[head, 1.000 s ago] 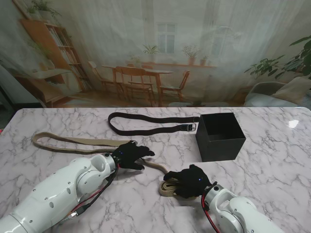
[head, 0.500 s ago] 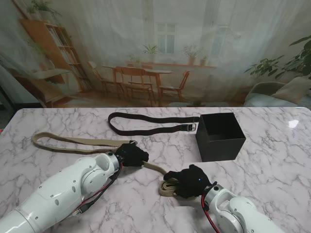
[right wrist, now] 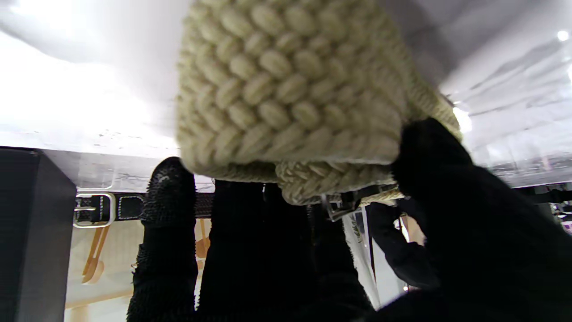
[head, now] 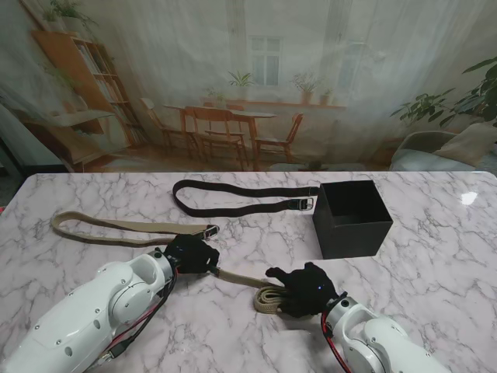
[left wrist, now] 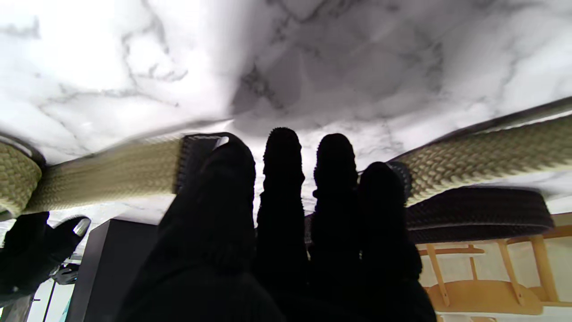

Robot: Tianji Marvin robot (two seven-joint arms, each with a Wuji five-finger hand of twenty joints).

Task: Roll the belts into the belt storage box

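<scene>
A beige woven belt (head: 116, 226) lies on the left of the marble table, and another runs taut from my left hand (head: 190, 255) to a rolled end (head: 269, 299). The left hand (left wrist: 286, 232) has its fingers closed over the strap (left wrist: 482, 156). My right hand (head: 307, 289) is shut on the roll (right wrist: 286, 89), held between thumb and fingers (right wrist: 167, 232). A black belt (head: 233, 198) with a metal buckle (right wrist: 91, 209) lies flat farther from me. The black storage box (head: 352, 217) stands open to the right of that buckle.
The black belt (left wrist: 473, 214) lies just beyond the left fingertips. The box wall (right wrist: 27, 232) is close on the right hand's far side. Bare marble (head: 435, 256) lies to the right of the box, and the table's far edge meets a printed backdrop.
The left hand's spread fingers closed on the beige strap and drew back toward me and left. The strap between the hands straightened. The right hand stayed on the roll.
</scene>
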